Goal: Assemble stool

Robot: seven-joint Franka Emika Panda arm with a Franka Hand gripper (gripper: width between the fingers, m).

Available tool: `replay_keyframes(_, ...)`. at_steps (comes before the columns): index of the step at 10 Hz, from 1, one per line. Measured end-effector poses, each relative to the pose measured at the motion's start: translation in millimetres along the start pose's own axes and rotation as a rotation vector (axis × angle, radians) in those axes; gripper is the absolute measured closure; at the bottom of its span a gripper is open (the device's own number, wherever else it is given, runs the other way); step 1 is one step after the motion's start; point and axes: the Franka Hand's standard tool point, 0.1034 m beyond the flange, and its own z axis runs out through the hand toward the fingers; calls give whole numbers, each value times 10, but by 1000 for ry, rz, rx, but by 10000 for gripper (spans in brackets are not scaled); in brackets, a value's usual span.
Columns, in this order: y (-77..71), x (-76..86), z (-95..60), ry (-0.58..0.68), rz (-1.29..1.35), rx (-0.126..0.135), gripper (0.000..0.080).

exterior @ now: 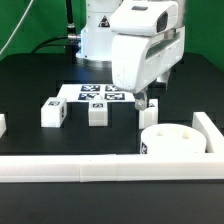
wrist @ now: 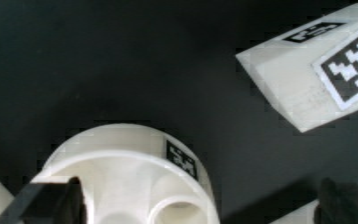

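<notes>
The round white seat disc (exterior: 170,140) lies at the front of the exterior view's right, in the corner of the white rails. In the wrist view the seat disc (wrist: 126,168) shows a socket and a small tag on its rim. My gripper (exterior: 145,101) hangs just behind and above it, open, with nothing held. In the wrist view my gripper (wrist: 194,205) has one dark finger (wrist: 44,200) over the disc's edge, the other over a white block's edge. One tagged leg block (exterior: 148,117) (wrist: 318,72) stands beside the gripper. Two more leg blocks (exterior: 53,113) (exterior: 97,114) sit toward the left.
The marker board (exterior: 100,93) lies flat behind the leg blocks. A long white rail (exterior: 90,168) runs along the front, and another rail (exterior: 210,132) closes the exterior view's right side. A white piece (exterior: 2,125) shows at the left edge.
</notes>
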Motion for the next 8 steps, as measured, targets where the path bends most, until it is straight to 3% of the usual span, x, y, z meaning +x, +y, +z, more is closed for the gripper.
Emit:
replay_keyframes(3,-4,-7,11,0,63,2,150)
replay_keyframes(8,-22,-182,130,14,484,10,150)
